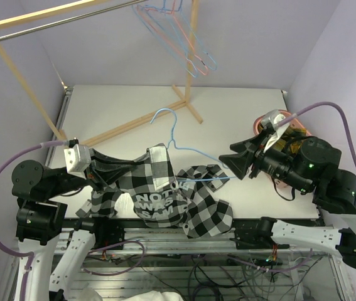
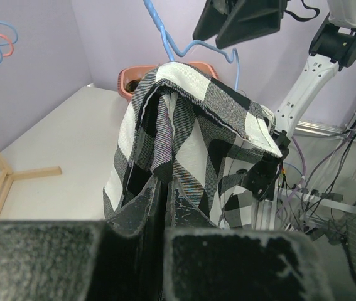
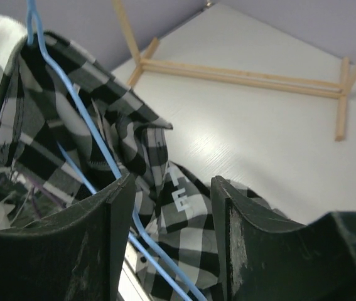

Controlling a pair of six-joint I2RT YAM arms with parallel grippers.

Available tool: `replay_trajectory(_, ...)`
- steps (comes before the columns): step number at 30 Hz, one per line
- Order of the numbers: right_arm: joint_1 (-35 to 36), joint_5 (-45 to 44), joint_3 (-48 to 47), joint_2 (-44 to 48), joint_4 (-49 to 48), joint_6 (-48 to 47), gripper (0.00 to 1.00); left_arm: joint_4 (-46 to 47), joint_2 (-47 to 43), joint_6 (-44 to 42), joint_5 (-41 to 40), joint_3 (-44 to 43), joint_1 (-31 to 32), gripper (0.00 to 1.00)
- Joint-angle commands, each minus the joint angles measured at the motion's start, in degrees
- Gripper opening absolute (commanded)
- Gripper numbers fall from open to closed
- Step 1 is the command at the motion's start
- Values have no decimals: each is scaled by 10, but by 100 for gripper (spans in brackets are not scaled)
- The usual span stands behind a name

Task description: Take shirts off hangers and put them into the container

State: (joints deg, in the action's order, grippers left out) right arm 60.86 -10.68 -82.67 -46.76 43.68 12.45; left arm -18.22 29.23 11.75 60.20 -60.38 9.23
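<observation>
One checked shirt (image 1: 165, 197) bunched at the table's (image 1: 228, 113) near edge, blue hanger (image 3: 85, 117) inside it.
Left gripper (image 2: 165, 200) clamps its cloth; right gripper (image 3: 171, 213) stands open about the hanger wire, pink basket (image 2: 126, 80) close by that arm.

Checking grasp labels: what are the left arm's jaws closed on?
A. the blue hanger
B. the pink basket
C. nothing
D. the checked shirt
D: in the left wrist view, the checked shirt is pinched between the left arm's shut jaws, while the blue hanger sticks out well above them.
</observation>
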Motion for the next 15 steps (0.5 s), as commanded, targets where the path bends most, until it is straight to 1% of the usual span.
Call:
replay_trajectory(1, 0, 58, 23, 27, 17, 5, 51, 14, -3, -3, -6, -13, 0, 7)
replay_trajectory(9, 0, 88, 60, 85, 26, 17, 53, 53, -4, 25, -2, 1, 0, 7)
replay_trajectory(15, 0, 131, 75, 110, 15, 27, 54, 66, -3, 36, -3, 6, 0, 7)
